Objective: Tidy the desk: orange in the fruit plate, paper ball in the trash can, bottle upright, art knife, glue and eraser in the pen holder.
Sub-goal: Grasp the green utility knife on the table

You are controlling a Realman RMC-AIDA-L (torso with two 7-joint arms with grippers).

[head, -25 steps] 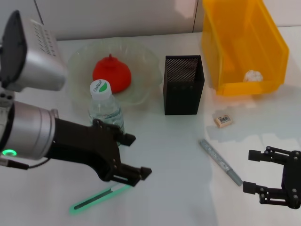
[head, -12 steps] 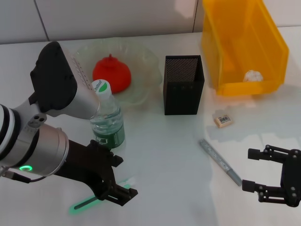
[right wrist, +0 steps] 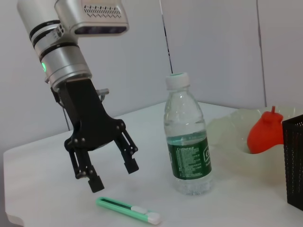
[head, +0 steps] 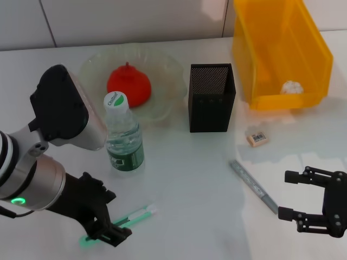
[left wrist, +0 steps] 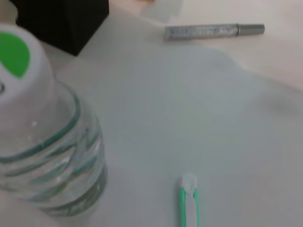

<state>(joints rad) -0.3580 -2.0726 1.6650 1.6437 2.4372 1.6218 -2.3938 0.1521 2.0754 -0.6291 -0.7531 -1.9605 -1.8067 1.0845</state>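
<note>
Inside fruit plate [head: 168, 92] orange [head: 128, 85]; trash can [head: 260, 54] paper ball [head: 291, 86].

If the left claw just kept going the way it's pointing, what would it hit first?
Most likely the green art knife. The left gripper hangs open, pointing down, just above the knife's near end. After that, only the table. Exact alignment is hard to judge.

Bright, even illumination from above; shadows are faint and soft, the clearest a pale grey patch on the table [head: 303, 146] beside the yellow bin [head: 282, 54]. The bin casts a warm tint on the surface below it. The left wrist view is blurred throughout, most strongly on the near bottle [left wrist: 42, 132]. The right wrist view is sharp, with small highlights on the bottle's plastic.
</note>
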